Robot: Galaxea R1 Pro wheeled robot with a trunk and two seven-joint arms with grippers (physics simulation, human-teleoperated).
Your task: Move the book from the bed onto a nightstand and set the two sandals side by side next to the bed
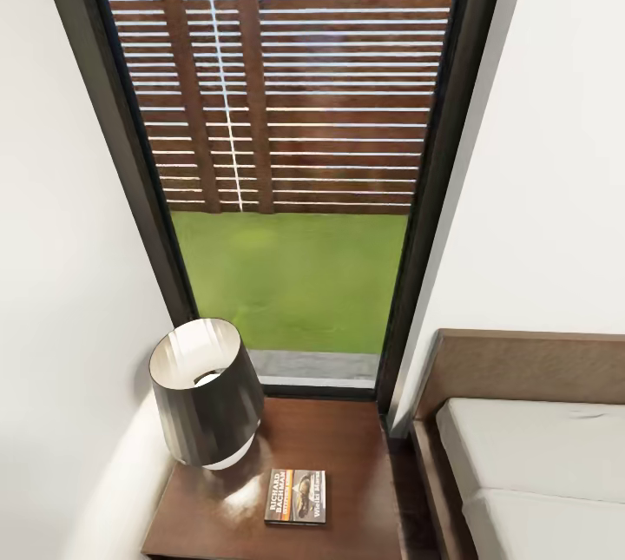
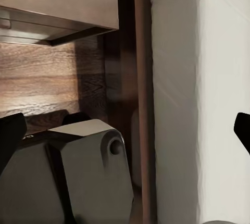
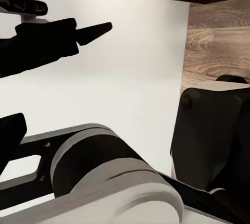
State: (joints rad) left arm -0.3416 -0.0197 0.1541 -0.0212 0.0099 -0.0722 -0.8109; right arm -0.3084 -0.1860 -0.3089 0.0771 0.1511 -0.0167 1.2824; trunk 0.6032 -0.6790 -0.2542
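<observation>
Head view: bed (image 1: 529, 447) at right, mattress bare. Nightstand (image 1: 321, 447) just beside it, below the window (image 1: 286, 169); lamp (image 1: 207, 392) on its surface. Book (image 1: 295, 497) lies flat there, apparently delivered. Sandals remain to place. Right tool (image 3: 21, 88) released; left tool (image 2: 125, 135) appears spread, empty.

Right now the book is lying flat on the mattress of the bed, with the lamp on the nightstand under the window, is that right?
Not quite. The book is not on the mattress; the head view shows it lying flat on the nightstand, just in front of the lamp. The rest holds: the lamp stands on the nightstand under the window, beside the bed.
</observation>
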